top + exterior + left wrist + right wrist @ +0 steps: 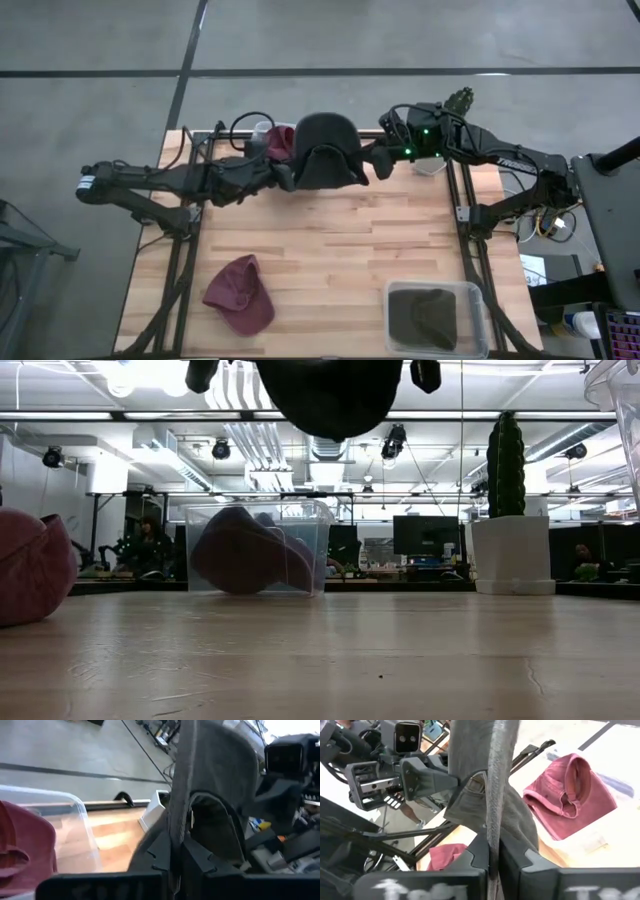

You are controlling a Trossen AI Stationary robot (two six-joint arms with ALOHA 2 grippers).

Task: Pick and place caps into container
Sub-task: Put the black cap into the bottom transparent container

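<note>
Dark olive cap [328, 150] held aloft over the far middle of the wooden bench [330, 240], stretched between both arms: the left pincer [287, 175] is clenched on its left edge, the right pincer [372, 160] on its right. A maroon cap [240, 293] lies on the near left of the bench. Another maroon cap [280, 142] sits in the far clear container [255, 547]. An olive cap [424, 317] fills the near right container [481, 322].

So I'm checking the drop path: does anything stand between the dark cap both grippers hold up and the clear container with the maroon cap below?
Nothing visible does. The dark cap hangs between the left gripper and right gripper, above the clear container holding a maroon cap; only open air lies between.
</note>
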